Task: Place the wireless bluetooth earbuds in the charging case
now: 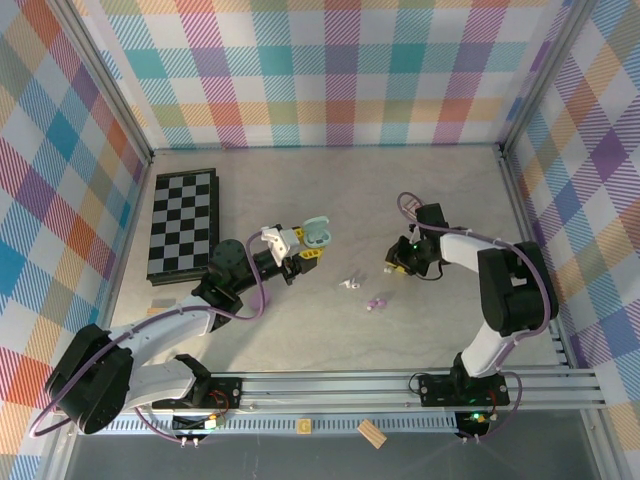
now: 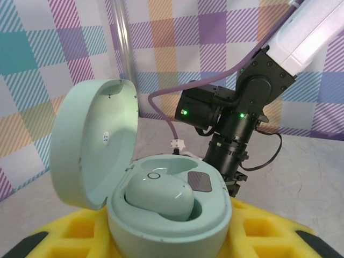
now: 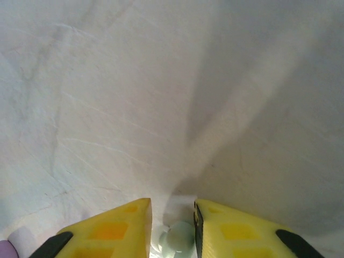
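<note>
Seated earbud (image 2: 159, 196): mint, lying in a well of the charging case (image 2: 172, 231), lid up.
Case clamped in the left claw (image 1: 303, 247), held off the worktop (image 1: 300, 180).
Pale-green earbud (image 3: 178, 236): down on the worktop between the yellow fingers of the right claw (image 3: 172, 207). The jaws stand narrowly apart; cannot tell whether they press it.
Whitish earbud (image 1: 350, 284) and lilac earbud (image 1: 377, 301): loose on the worktop between the two claws, near each other, not touching.
</note>
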Available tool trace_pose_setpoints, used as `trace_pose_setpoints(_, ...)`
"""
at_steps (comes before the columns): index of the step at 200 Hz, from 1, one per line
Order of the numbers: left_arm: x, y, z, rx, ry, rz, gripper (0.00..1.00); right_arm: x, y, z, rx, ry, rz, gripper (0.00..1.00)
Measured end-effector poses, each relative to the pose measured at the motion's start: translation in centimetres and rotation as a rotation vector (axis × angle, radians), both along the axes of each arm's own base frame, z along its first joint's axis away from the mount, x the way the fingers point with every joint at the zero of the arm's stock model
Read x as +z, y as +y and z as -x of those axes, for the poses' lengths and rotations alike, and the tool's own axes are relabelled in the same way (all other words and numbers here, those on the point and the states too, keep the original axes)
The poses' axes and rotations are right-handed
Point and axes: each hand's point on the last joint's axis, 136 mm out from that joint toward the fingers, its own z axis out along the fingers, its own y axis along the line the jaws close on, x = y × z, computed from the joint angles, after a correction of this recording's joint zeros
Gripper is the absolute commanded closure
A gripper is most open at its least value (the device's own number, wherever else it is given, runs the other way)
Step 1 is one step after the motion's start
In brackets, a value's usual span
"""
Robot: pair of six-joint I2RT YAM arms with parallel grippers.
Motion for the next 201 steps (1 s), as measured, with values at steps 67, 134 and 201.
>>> trace_pose_setpoints(67,0.0,0.2,0.1,0.006,-0.008,-0.011,0.63,2.0,-0.5,0.6,-0.039,-0.101,-0.012,0.63)
trace_pose_setpoints(134,0.0,0.2,0.1,0.006,-0.007,-0.014,0.63,0.9,-0.2,1.9,-0.116,-0.072,-0.089,0.64)
trace_pose_setpoints(201,0.0,0.2,0.1,0.006,-0.007,-0.014,0.63,0.2,0.5,1.6,-0.110,-0.053,-0.131,0.67)
